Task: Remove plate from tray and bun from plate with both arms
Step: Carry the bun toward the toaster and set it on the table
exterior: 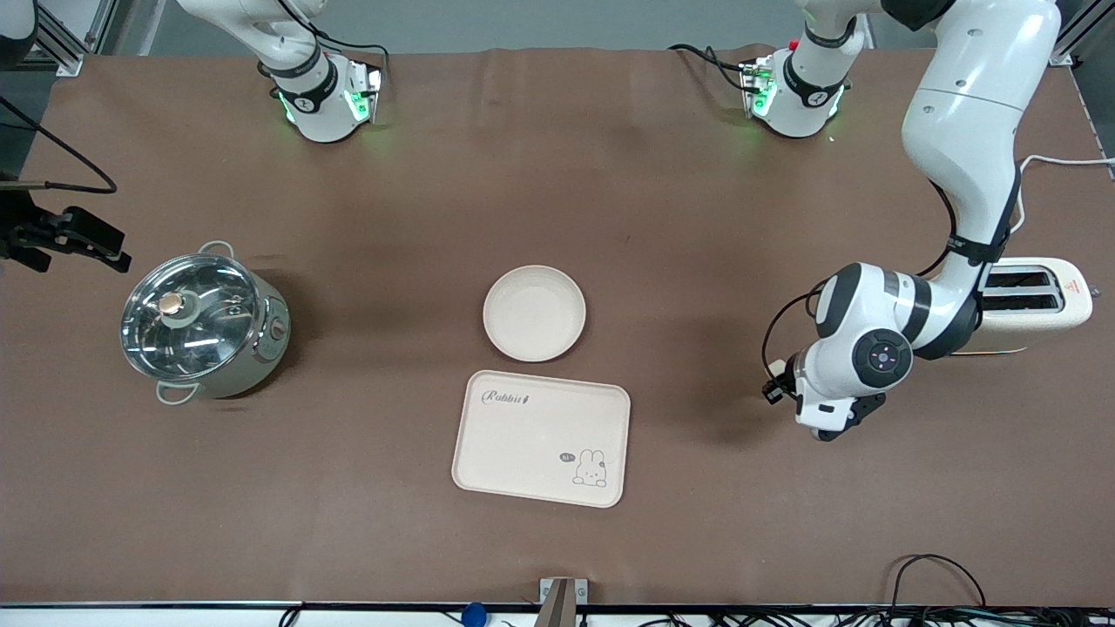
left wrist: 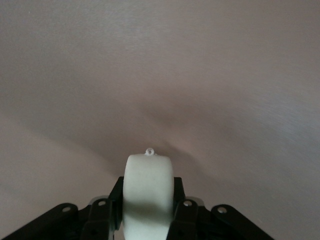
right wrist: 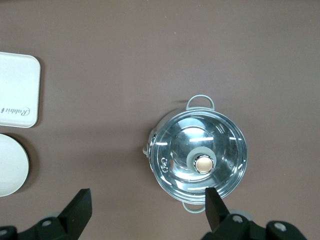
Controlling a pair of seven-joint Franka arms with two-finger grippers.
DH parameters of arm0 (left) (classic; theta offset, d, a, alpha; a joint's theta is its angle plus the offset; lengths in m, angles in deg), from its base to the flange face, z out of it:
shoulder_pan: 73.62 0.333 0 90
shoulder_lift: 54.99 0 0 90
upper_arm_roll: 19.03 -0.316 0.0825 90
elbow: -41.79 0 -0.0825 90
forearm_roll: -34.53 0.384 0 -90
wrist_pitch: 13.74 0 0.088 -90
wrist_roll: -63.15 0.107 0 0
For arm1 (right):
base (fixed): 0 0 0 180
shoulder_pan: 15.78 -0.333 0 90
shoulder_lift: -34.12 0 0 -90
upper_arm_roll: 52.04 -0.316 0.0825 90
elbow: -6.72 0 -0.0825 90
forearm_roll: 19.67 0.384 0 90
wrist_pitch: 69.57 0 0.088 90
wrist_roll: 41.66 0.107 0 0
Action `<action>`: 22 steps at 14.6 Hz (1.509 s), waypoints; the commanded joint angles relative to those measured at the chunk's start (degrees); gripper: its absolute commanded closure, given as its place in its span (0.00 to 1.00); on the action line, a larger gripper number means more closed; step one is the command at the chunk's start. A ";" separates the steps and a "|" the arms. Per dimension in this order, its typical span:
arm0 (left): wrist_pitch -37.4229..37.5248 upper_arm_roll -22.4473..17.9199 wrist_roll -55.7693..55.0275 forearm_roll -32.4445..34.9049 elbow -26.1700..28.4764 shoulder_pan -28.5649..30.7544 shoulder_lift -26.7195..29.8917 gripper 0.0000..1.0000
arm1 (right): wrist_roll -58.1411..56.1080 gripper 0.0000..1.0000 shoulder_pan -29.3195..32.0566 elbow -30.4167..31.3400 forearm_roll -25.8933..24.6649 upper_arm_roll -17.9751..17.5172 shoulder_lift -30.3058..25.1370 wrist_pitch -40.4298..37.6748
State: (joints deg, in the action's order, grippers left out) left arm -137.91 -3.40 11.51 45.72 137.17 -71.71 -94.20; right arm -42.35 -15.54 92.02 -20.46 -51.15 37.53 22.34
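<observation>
The round cream plate [exterior: 534,313] lies on the brown table mid-table, just farther from the front camera than the tray; its edge also shows in the right wrist view [right wrist: 10,165]. My left gripper [exterior: 827,422] hangs low over bare table between the tray and the toaster. In the left wrist view it [left wrist: 148,192] is opening around the pale cream bun [left wrist: 148,175], on edge between the fingers. My right gripper [exterior: 109,248] is up in the air beside the pot, open and empty [right wrist: 147,205].
A cream rabbit tray [exterior: 542,438] lies beside the plate, nearer the front camera. A pale grey-green pot with a glass lid [exterior: 202,325] stands toward the right arm's end. A cream toaster [exterior: 1037,305] stands toward the left arm's end, beside the left arm's elbow.
</observation>
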 commanded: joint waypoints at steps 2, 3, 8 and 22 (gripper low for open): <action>-1.16 0.55 -0.57 0.85 0.59 1.87 -0.07 0.55 | -0.81 0.00 0.02 0.04 0.43 -0.54 -2.44 -0.58; -1.16 0.55 -0.66 0.77 0.33 2.22 -0.16 0.50 | -0.72 0.00 0.02 0.30 0.52 -0.54 -3.58 -2.50; -1.25 0.46 -1.18 0.77 -0.82 2.75 -0.95 0.06 | -1.16 0.00 0.37 0.31 0.43 -0.54 -4.20 -5.59; 17.01 0.72 34.80 0.51 -4.69 5.91 26.45 0.00 | -0.28 0.00 2.39 0.57 1.21 -0.10 -3.94 -6.57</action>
State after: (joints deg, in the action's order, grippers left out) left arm -124.09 -2.80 39.53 45.74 131.23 -67.41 -72.87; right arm -42.47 -15.00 91.71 -20.46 -50.94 34.35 15.36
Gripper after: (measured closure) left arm 0.000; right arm 0.000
